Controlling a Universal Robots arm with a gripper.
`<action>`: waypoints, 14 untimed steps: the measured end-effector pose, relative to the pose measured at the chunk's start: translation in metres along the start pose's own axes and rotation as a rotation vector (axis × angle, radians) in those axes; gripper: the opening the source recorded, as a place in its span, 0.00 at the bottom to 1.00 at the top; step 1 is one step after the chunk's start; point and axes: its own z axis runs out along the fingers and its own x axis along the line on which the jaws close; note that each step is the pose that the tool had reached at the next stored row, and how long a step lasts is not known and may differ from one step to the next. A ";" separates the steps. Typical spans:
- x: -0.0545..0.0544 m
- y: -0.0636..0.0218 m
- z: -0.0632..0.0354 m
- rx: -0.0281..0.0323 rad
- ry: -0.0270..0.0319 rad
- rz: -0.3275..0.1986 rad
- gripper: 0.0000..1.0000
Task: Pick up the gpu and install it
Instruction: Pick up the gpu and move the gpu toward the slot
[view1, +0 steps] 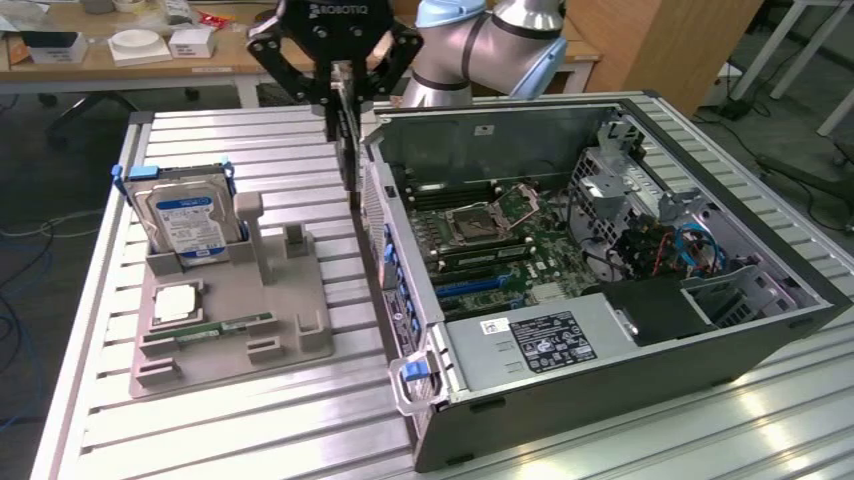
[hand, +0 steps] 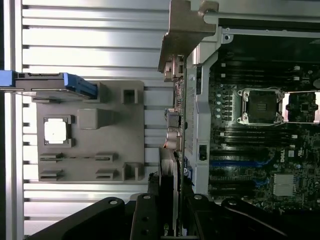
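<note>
Gripper (view1: 344, 100) pinched nearly shut on gpu (view1: 350, 150), card hanging at nine o'clock of case (view1: 641, 375); best held plumb, clear of wall.

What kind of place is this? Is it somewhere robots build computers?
Probably a robotics lab or workshop. A robot arm stands by an open computer case, and a hard drive sits in a grey tray on a ribbed metal table.

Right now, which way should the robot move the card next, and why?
Probably sideways, toward the exterior view's right, over the open computer case. The jaws hold the card upright just outside its wall.
</note>
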 end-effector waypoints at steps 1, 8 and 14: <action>-0.005 0.0000 0.0002 -0.0001 0.0000 0.000 0.27; -0.037 -0.0001 0.0015 -0.0002 -0.0001 0.000 0.27; -0.063 -0.0001 0.0028 -0.0002 -0.0002 0.000 0.27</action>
